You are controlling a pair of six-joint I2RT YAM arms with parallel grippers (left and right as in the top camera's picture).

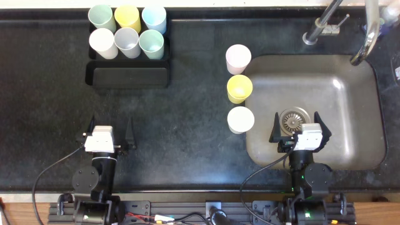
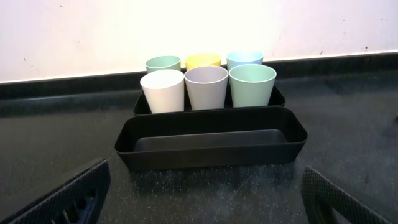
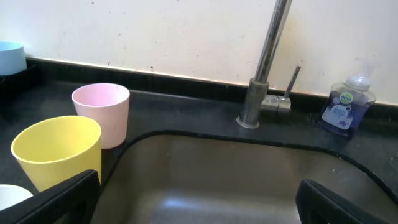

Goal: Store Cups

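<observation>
Rim of white cup (image 3: pixel 10 194), rest cut off, beside yellow cup (image 3: pixel 56 152); left claw (image 1: pixel 110 126), right claw (image 1: pixel 297 122) both wide.

Dark countertop (image 1: pixel 187 125), empty black tray (image 1: pixel 128 76), pink cup (image 1: pixel 238 58), yellow cup (image 1: pixel 239 88), white cup (image 1: pixel 240 119) upright

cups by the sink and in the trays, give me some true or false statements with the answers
1. Six cups stand in the two far trays. True.
2. The near tray holds two cups. False: it is empty.
3. The pink cup lies on its side. False: it stands upright beside the sink.
4. The yellow cup stands between the pink cup and the white cup. True.
5. The right gripper holds a cup. False: it is open, holding nothing.
</observation>
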